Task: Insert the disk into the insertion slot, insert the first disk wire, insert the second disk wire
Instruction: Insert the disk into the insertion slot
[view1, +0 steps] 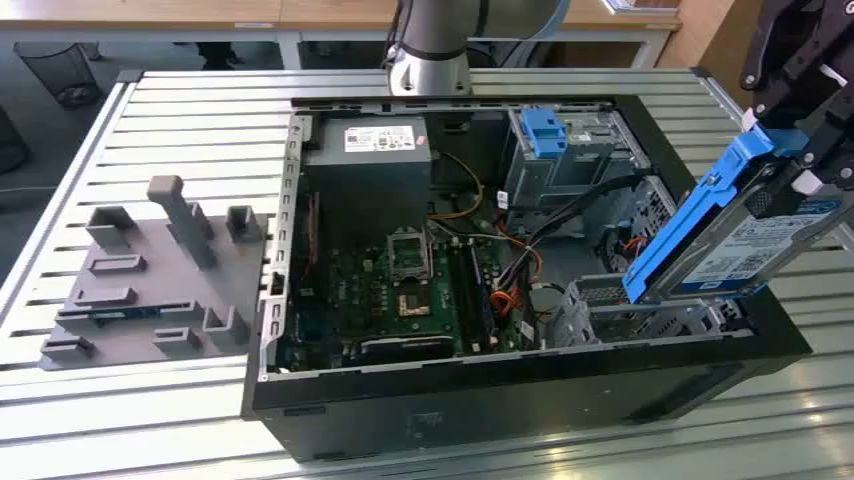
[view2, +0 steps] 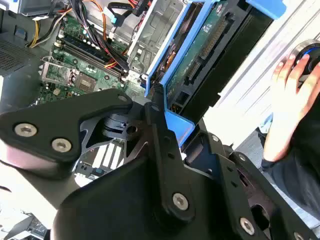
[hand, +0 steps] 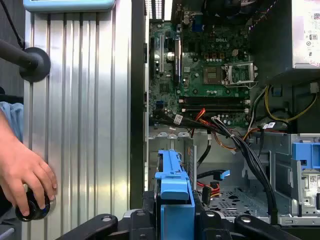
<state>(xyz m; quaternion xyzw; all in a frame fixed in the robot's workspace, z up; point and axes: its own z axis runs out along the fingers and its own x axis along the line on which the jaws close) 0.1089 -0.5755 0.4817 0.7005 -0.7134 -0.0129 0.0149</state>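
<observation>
While the gripper (view1: 805, 165) is pinching the upper end of the disk (view1: 741, 238), its two black fingers are pressing on the blue frame from either side; the disk is hanging steeply tilted at the exterior view's right, over the open computer case (view1: 467, 412), with its white label facing outward. Its lower end is reaching down to the mouth of the insertion slot (view1: 654, 318), the low grey perforated cage at the case's corner on the exterior view's right; whether the two are touching I cannot tell. Behind the slot the taller grey cage (view1: 594, 165) is standing with its blue latch (view1: 541, 130) upright; black, orange and red cables (view1: 527, 255) are running loose between the cages and the green motherboard (view1: 400, 290); none of them is meeting the disk. Across the case, at the exterior view's left, a grey plastic fixture (view1: 147, 270) is lying on the slatted metal table (view1: 200, 100). In the first wrist view the disk is showing edge-on; a person's hand (hand: 25, 172) is resting on a small dark knob (hand: 32, 211) on the table, well apart from the case.
</observation>
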